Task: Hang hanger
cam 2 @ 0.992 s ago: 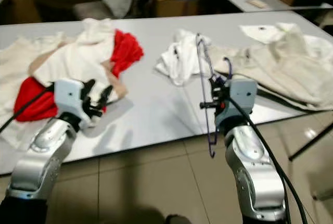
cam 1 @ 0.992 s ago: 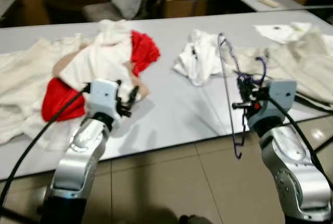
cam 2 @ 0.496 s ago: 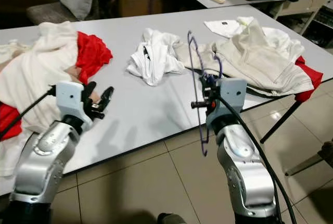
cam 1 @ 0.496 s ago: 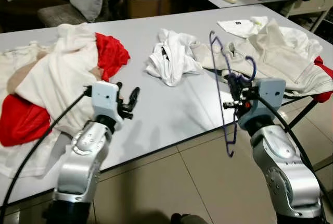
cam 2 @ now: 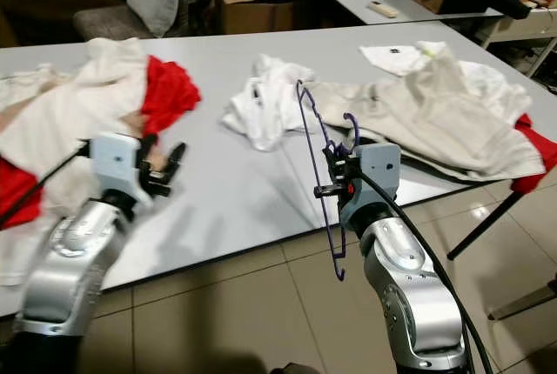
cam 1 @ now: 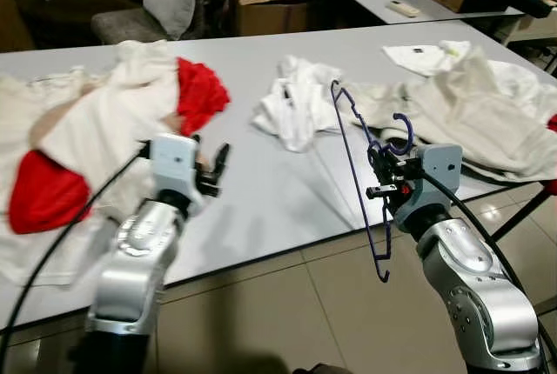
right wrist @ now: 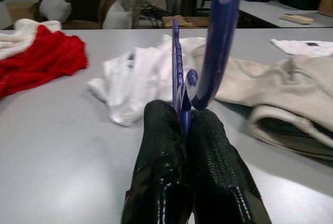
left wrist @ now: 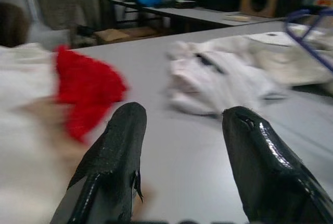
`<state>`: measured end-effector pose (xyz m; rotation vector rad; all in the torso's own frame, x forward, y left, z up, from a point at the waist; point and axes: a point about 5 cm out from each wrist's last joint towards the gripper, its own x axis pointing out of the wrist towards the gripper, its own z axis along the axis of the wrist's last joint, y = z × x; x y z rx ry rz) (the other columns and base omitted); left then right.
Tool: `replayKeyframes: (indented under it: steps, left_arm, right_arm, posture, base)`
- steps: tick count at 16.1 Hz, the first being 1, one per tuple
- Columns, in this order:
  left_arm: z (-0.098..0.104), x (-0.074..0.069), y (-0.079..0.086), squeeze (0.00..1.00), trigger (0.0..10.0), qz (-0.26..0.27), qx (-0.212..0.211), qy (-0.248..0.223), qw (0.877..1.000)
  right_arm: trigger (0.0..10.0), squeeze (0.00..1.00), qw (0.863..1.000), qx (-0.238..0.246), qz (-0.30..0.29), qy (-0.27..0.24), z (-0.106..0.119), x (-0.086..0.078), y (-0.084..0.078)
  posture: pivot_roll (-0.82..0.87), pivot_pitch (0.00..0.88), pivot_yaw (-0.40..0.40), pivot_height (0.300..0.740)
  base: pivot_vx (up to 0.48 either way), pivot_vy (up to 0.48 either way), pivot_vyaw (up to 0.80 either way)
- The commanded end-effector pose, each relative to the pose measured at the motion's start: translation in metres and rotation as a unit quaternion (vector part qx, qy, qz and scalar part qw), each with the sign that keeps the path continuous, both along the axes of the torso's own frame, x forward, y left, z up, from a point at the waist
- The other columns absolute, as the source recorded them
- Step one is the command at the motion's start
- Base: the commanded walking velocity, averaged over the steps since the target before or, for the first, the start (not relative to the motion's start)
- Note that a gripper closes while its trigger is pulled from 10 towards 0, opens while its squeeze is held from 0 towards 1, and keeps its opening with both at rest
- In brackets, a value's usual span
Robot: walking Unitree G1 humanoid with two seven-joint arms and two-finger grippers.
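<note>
Hanger (cam 1: 357, 174) upright, clamped in right hand (cam 1: 380, 170); left hand (cam 1: 213, 163) released.

The whole view swung back leftward; both grippers shifted too.

Blue hanger (cam 1: 357, 165), red garment (cam 1: 202, 93)

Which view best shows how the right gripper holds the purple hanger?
The right wrist view: the right gripper pinches the purple hanger near its hook. Both eye views show the whole frame held upright; the left wrist view catches one corner.
</note>
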<state>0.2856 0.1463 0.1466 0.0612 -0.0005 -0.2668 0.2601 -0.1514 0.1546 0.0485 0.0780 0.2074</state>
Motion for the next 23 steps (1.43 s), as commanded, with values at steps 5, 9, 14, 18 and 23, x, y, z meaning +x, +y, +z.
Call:
replayKeyframes:
  steps: [5,9,14,18,23]
  left_arm:
    - [0.002,0.001,-0.002,0.00,10.0,-0.017,0.013,-0.002,1.000]
    - [-0.002,0.000,-0.009,0.00,10.0,-0.022,-0.004,0.007,1.000]
    - [-0.009,-0.001,-0.005,0.00,10.0,-0.020,-0.007,0.025,0.999]
    - [0.001,0.011,0.003,0.44,10.0,-0.022,0.005,0.019,1.000]
    - [0.001,0.011,-0.002,0.77,10.0,-0.017,-0.001,0.020,1.000]
  right_arm:
    - [10.0,0.00,1.000,0.007,0.021,-0.001,0.004,-0.003,0.004]
    - [10.0,0.00,0.999,-0.008,0.041,-0.002,0.001,0.000,0.010]
    - [10.0,0.00,0.999,-0.016,0.043,0.010,-0.004,-0.001,0.005]
    - [10.0,0.00,0.999,-0.013,0.033,0.009,-0.002,0.005,0.005]
    - [10.0,0.00,0.999,-0.012,0.028,0.011,-0.006,0.005,0.003]
  posture:
    - [-0.08,0.000,-0.026,0.740]
    - [-0.07,0.000,-0.030,0.740]
    - [-0.07,0.000,-0.018,0.740]
    - [-0.05,0.000,-0.022,0.740]
    - [-0.05,0.000,-0.020,0.740]
  base:
    - [0.000,-0.334,0.00]
    - [0.000,-0.151,0.00]
    - [0.000,0.000,-0.57]
    - [0.000,0.000,0.00]
    - [0.000,0.000,0.00]
